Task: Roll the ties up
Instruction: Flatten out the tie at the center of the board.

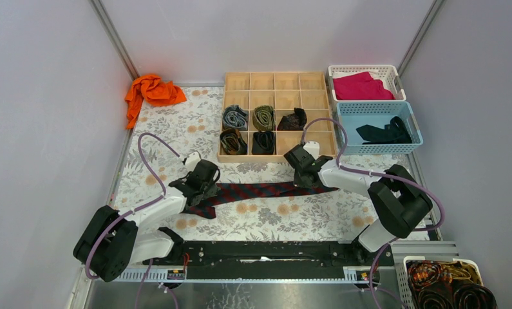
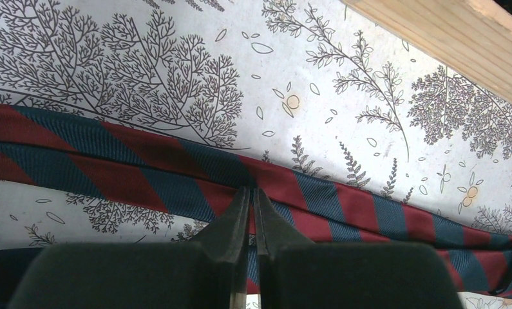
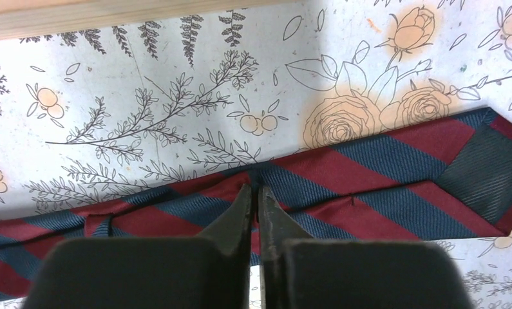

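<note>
A navy tie with red diagonal stripes (image 1: 259, 190) lies stretched out across the floral mat (image 1: 176, 122). My left gripper (image 1: 208, 192) is shut on it near its left, folded end. In the left wrist view the left gripper (image 2: 252, 193) pinches a fold of the striped tie (image 2: 143, 167). My right gripper (image 1: 303, 180) is shut on the tie's wide end; the right wrist view shows the right gripper (image 3: 254, 190) pinching the striped tie (image 3: 382, 167) close to its pointed tip. Rolled ties, grey-blue (image 1: 235, 117), olive (image 1: 263, 117), brown (image 1: 232, 141) and black (image 1: 263, 141), sit in the wooden organizer (image 1: 275, 80).
An orange cloth (image 1: 151, 91) lies at the mat's back left. A white basket (image 1: 333, 69) holds a magenta cloth (image 1: 362, 87); a blue basket (image 1: 350, 109) holds a black tie (image 1: 387, 133). Another basket (image 1: 411, 262) with several coiled ties stands at front right.
</note>
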You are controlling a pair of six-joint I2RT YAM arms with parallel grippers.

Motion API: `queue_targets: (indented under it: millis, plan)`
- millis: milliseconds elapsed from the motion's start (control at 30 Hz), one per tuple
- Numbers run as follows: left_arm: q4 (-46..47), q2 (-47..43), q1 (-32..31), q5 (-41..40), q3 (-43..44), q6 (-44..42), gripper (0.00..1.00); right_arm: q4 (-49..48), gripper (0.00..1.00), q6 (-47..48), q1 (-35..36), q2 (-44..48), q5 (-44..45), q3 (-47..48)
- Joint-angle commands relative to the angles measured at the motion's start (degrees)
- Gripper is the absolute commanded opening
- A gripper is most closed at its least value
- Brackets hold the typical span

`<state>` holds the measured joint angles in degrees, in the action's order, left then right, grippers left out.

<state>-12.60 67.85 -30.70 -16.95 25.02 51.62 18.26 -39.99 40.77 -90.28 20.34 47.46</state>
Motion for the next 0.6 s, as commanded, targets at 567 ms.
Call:
queue_targets:
  millis: [567]
  plan:
    - [1.1,0.1,0.3,1.5,-1.1,-1.6,0.09,15.5,0.00,3.5,-12.0,10.9,14.1,-0.3]
